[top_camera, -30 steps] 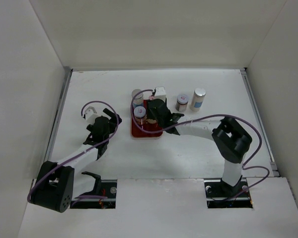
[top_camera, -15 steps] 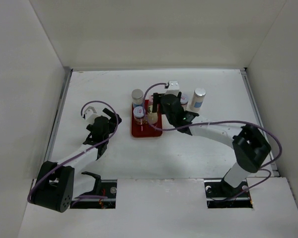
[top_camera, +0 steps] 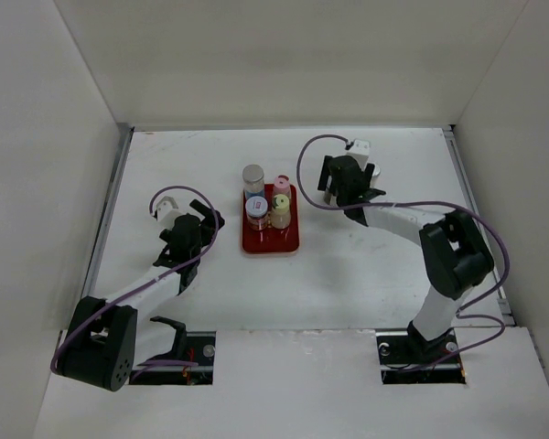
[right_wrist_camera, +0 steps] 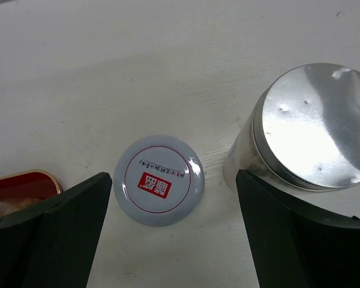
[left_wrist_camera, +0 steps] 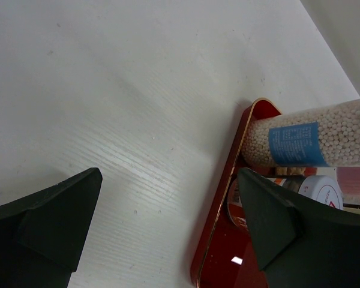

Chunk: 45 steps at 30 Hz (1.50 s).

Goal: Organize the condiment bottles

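The right gripper (top_camera: pixel 349 192) hangs wide open, the white-lidded bottle (right_wrist_camera: pixel 159 180) directly below it, upright and between its fingers. The silver-capped bottle (right_wrist_camera: pixel 312 126) stands just beside, partly under one finger — likely in the way.

whitish lid (right_wrist_camera: pixel 164 180): print unreadable | blue label (left_wrist_camera: pixel 294 144): print unreadable

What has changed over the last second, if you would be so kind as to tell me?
The right gripper left the red tray and swung right and farther back. It now hangs open over the white-lidded bottle, beside the silver-capped bottle. A yellow-lidded bottle that it had covered now stands free on the tray. The left gripper, open, has not moved.
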### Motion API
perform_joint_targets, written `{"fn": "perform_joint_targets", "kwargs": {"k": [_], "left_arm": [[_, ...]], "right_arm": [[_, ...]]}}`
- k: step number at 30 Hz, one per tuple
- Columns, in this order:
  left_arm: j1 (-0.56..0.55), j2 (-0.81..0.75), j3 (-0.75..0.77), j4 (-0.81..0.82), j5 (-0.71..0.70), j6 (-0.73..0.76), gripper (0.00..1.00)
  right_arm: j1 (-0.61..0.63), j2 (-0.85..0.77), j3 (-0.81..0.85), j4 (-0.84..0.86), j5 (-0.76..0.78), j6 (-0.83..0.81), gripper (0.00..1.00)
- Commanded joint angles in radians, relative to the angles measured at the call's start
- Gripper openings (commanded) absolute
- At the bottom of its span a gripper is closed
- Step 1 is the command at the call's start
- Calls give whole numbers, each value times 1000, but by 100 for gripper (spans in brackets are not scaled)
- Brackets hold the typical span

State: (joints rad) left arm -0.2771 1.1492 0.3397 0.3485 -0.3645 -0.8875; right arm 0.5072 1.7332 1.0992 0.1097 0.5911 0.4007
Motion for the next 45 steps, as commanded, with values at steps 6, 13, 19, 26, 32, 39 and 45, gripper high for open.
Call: {"fn": "perform_joint_targets", "kwargs": {"k": [6,13,19,26,32,39,45], "left_arm": [[2,4,2,40,4,-8,100],[2,7,2,43,6,-8,100],[6,1,-2,47,5,-10,100],[8,0,-4,47,9,-10,100],[-4,18,5,53,5,-11,100],[-4,-2,-2,50,5,-11,100],[-6,-6,-5,52,4,-11,100]], "right_arm": [[-14,107,106,-4,-63,23,91],[-8,118,103,64,-27,1,63],[84,-26,19,96,50,-42,49],[243,-214,-140,79,26,-7,50],[415,-195,-142,80,-14,56,51],[448,-95,-81,140,-37,49,52],[448,-43,-88,173,-27,41,63]]}}
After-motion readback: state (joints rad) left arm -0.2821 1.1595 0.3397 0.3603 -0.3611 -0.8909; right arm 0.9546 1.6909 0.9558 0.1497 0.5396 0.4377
